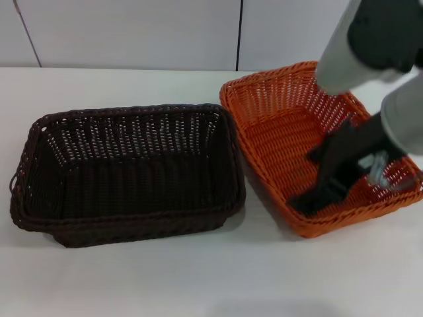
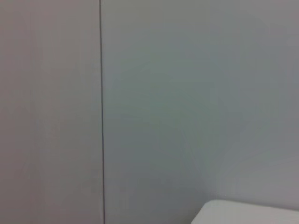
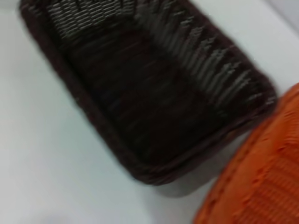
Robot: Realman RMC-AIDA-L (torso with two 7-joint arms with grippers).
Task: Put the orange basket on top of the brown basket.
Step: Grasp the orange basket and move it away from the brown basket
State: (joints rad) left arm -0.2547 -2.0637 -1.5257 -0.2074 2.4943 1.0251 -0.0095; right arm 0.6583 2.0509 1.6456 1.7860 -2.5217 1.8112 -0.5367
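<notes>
— On the white bench (image 1: 165,277), what sits where?

— The brown basket (image 1: 129,172) rests to the robot's left, nothing inside it. Just beside it, rims nearly touching, the orange basket (image 1: 284,125) lies on the right, angled and possibly tipped up a little at its near side.

— And inside the orange one?

— Nothing; the right gripper (image 1: 330,191) is held above its near left part. Its dark fingers (image 1: 310,200) are above the woven floor; they are open, not clenched on the rim.

— The left arm?

— Out of sight; its wrist camera faces a plain wall (image 2: 187,93).
</notes>
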